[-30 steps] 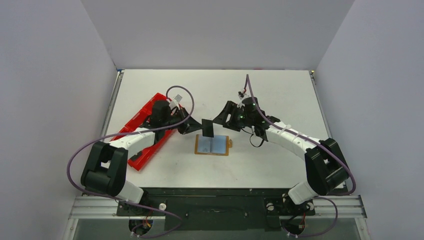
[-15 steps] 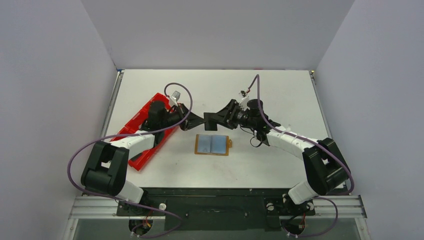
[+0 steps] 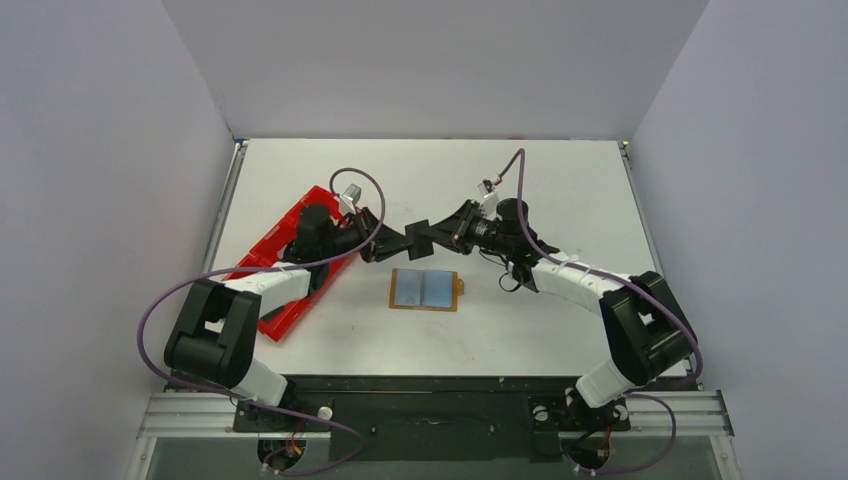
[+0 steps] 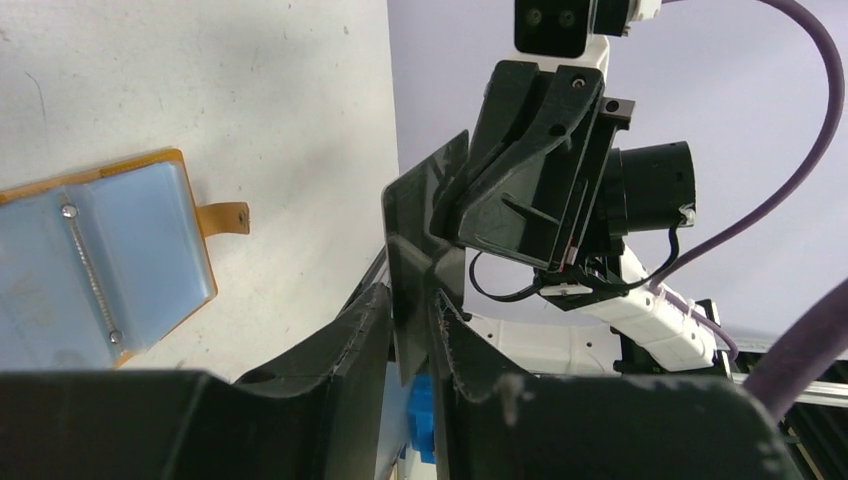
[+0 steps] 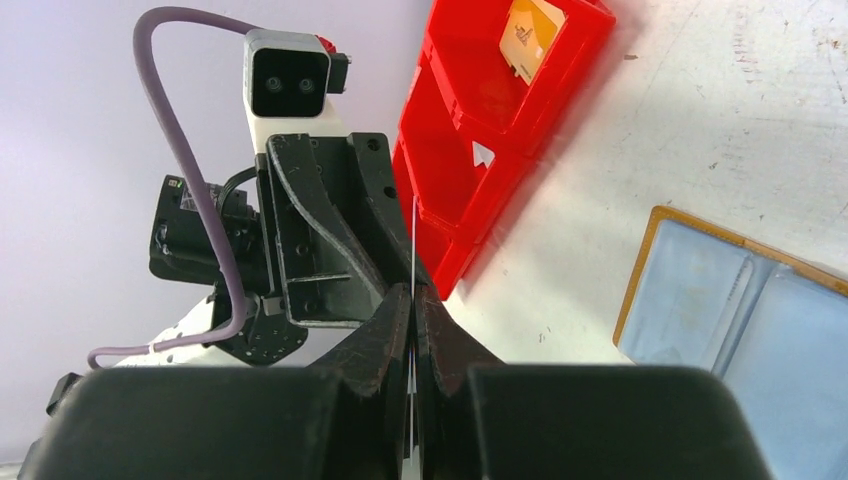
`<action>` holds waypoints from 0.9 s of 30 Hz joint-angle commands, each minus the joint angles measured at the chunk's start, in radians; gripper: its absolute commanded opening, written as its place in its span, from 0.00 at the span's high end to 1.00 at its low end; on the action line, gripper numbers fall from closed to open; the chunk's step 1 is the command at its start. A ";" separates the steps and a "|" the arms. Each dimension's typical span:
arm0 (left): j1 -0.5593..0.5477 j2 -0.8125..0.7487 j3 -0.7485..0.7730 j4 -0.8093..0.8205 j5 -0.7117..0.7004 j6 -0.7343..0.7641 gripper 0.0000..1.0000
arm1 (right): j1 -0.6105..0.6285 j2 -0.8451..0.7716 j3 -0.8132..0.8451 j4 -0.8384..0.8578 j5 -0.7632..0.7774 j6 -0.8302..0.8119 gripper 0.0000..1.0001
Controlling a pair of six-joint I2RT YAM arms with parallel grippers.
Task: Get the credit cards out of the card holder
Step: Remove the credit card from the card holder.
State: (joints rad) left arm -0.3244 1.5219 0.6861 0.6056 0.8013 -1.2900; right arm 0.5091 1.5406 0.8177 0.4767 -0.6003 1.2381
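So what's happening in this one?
Both arms meet in mid-air above the table, passing a dark card between them. The right hand is clamped on it; the left hand has its fingers either side, slightly apart. The card holder lies open on the table nearby.

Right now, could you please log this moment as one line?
phase: mid-air handoff | right gripper: shut on credit card | left gripper: around card, grip unclear | card holder: open on table
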 commanded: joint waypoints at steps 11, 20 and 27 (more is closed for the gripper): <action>0.002 0.017 -0.008 0.155 0.042 -0.050 0.78 | 0.011 0.073 -0.002 0.243 -0.059 0.128 1.00; 0.002 0.019 -0.018 0.173 0.045 -0.064 1.00 | 0.019 0.080 -0.002 0.222 -0.057 0.105 0.99; 0.004 -0.004 -0.015 0.104 0.020 -0.035 1.00 | 0.027 0.027 0.046 -0.033 0.009 -0.062 0.34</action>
State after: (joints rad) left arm -0.3248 1.5375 0.6659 0.7162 0.8299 -1.3571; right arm 0.5251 1.6257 0.8143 0.5819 -0.6353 1.3060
